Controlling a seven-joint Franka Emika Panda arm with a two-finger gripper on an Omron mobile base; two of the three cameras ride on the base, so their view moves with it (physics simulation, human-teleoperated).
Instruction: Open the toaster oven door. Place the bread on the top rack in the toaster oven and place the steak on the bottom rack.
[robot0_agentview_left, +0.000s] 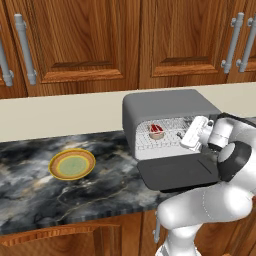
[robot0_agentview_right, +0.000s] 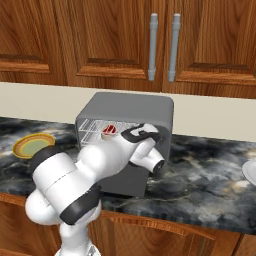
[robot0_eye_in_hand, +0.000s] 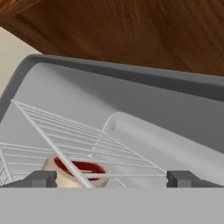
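Steak (robot0_agentview_left: 156, 132), a small red slab with a pale rim, lies on a silver wire rack (robot0_eye_in_hand: 83, 135) inside the boxy grey toaster oven (robot0_agentview_left: 165, 107), whose flat dark door (robot0_agentview_left: 179, 172) hangs folded down over the veined black marble worktop (robot0_agentview_left: 60, 195). At the oven's mouth the hand (robot0_eye_in_hand: 111, 178) holds its dark fingertips (robot0_eye_in_hand: 41, 178) wide apart, gripping nothing. A round yellow-green plate (robot0_agentview_left: 72, 164) sits well to the oven's left
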